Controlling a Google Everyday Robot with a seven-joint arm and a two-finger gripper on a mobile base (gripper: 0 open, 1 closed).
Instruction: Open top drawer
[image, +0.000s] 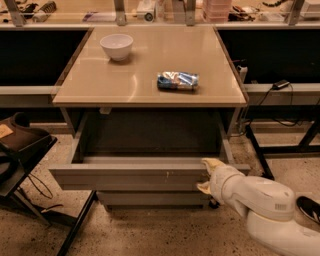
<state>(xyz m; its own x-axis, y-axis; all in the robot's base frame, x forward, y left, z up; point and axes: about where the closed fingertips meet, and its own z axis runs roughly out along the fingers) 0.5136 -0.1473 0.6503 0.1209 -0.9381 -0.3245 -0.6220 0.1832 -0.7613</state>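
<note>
The top drawer (130, 176) is a wide grey drawer pulled well out from under the beige table (150, 90). Its front panel faces me and its inside is in shadow. My gripper (206, 175) is at the right end of the drawer front, with one pale finger over the top edge and the other lower against the front. The white arm runs off to the lower right. A narrower grey drawer front (150, 199) sits shut below.
A white bowl (116, 46) and a blue and silver can rest on the tabletop. A dark chair (20, 150) stands at the left. Cables and a metal frame are on the right. Speckled floor lies in front.
</note>
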